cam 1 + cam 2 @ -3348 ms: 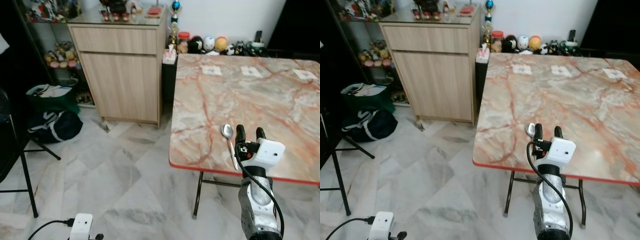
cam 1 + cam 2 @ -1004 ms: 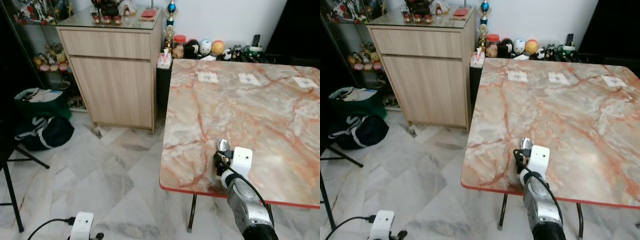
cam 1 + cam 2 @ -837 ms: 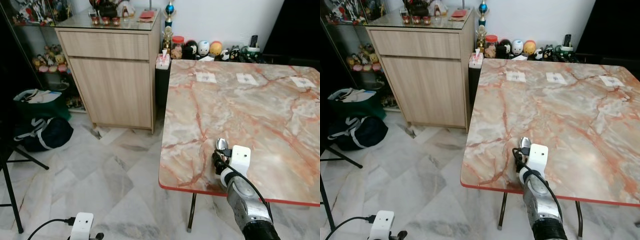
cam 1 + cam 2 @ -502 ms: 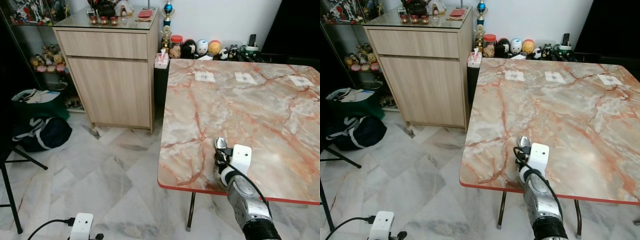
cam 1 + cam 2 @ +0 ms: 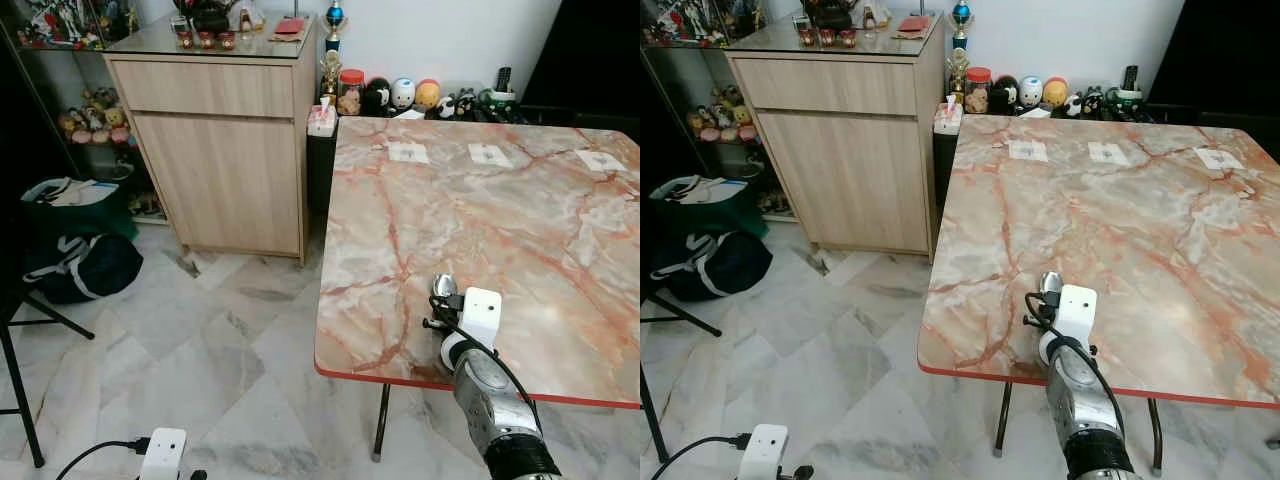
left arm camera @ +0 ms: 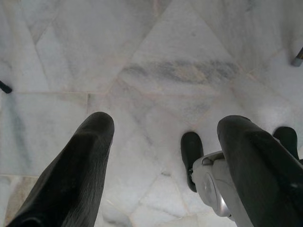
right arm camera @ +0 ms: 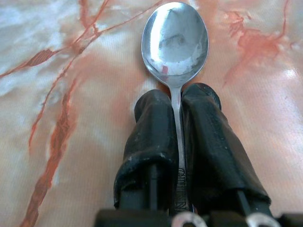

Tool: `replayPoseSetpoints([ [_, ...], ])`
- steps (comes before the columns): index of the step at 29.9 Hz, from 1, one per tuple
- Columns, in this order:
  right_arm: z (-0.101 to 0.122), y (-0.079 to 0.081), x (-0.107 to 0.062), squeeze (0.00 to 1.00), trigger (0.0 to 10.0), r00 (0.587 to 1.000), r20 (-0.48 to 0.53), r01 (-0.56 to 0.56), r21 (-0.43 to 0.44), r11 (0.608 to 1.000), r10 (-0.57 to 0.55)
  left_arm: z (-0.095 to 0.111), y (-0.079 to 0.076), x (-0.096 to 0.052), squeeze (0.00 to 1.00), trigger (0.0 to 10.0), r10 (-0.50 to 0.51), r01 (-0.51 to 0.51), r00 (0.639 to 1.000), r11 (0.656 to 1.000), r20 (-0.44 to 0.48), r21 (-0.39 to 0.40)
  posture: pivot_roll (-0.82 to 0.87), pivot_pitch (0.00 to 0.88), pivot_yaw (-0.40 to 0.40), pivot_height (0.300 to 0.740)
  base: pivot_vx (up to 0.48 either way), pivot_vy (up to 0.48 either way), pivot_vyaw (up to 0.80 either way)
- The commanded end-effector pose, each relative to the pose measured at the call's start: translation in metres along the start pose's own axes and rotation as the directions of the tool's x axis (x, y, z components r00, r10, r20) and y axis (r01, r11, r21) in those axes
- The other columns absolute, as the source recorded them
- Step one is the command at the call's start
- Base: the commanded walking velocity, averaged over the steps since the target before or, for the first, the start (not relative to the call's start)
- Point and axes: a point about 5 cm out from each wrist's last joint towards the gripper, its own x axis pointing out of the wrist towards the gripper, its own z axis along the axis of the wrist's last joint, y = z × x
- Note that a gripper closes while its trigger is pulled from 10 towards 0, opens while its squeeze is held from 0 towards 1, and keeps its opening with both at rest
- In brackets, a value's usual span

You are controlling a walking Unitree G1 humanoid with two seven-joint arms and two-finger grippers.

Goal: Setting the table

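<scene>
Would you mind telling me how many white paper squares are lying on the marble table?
3, in a row along the table's far edge: left square, middle square, right square.

Steel spoon (image 7: 175, 42): bowl up, shiny, lying flat on marble bench (image 5: 500, 210) near its front edge; handle pinched between black fingers (image 7: 154, 137).

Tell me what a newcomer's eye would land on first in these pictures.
First, the right end effector, fingers shut on the handle of a silver spoon near the front edge of the marble table. Next, the row of small figurines behind the table's far edge, beside the wooden cabinet. The left end effector hangs open over the tiled floor.
</scene>
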Motion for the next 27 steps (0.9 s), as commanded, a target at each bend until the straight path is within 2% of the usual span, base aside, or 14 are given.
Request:
replayPoseSetpoints([
  [1,0.001,0.004,0.001,0.00,0.0,1.000,-0.002,-0.014,-0.017,1.000,0.014,-0.005,-0.001,-0.001,0.00,10.0,-0.005,0.005,1.000,1.000,-0.022,0.000,0.12,0.011,-0.036,0.740,0.000,0.000,0.00],
  [13,0.002,0.005,0.001,0.00,0.0,1.000,0.022,-0.014,-0.045,0.999,0.015,-0.007,-0.001,-0.001,0.00,10.0,-0.006,0.007,1.000,1.000,-0.029,0.004,0.12,0.010,-0.035,0.740,0.000,0.000,0.00],
  [18,0.018,0.009,-0.002,0.00,0.0,0.987,0.160,-0.030,-0.035,0.999,0.035,-0.007,-0.001,-0.001,0.00,10.0,-0.004,0.004,1.000,1.000,-0.030,0.004,0.12,0.010,-0.036,0.740,0.000,0.000,0.00],
  [20,0.028,0.012,-0.006,0.00,0.0,0.967,0.249,-0.044,-0.028,0.999,0.049,-0.007,0.000,-0.001,0.00,10.0,-0.003,0.003,1.000,1.000,-0.031,0.004,0.12,0.010,-0.036,0.740,0.000,0.000,0.00],
  [23,0.036,0.014,-0.010,0.00,0.0,0.948,0.313,-0.051,-0.010,0.999,0.052,-0.007,0.000,-0.001,0.00,10.0,-0.002,0.002,1.000,1.000,-0.031,0.003,0.12,0.011,-0.036,0.740,0.000,0.000,0.00],
  [25,0.045,0.016,-0.017,0.00,0.0,0.920,0.388,-0.063,0.008,0.998,0.055,-0.008,0.000,-0.002,0.00,10.0,-0.001,0.001,0.999,1.000,-0.032,0.003,0.12,0.010,-0.039,0.740,0.000,0.000,0.00],
  [26,0.051,0.018,-0.024,0.00,4.9,0.896,0.440,-0.071,0.001,0.997,0.063,-0.008,0.000,-0.002,0.00,10.0,0.001,-0.001,0.999,1.000,-0.032,0.003,0.11,0.011,-0.039,0.740,0.000,0.000,0.00],
  [27,0.053,0.019,-0.025,0.00,4.9,0.889,0.453,-0.072,-0.005,0.997,0.066,-0.008,0.000,-0.002,0.00,10.0,0.001,-0.001,0.999,1.000,-0.032,0.003,0.11,0.011,-0.039,0.740,0.000,0.000,0.00],
])
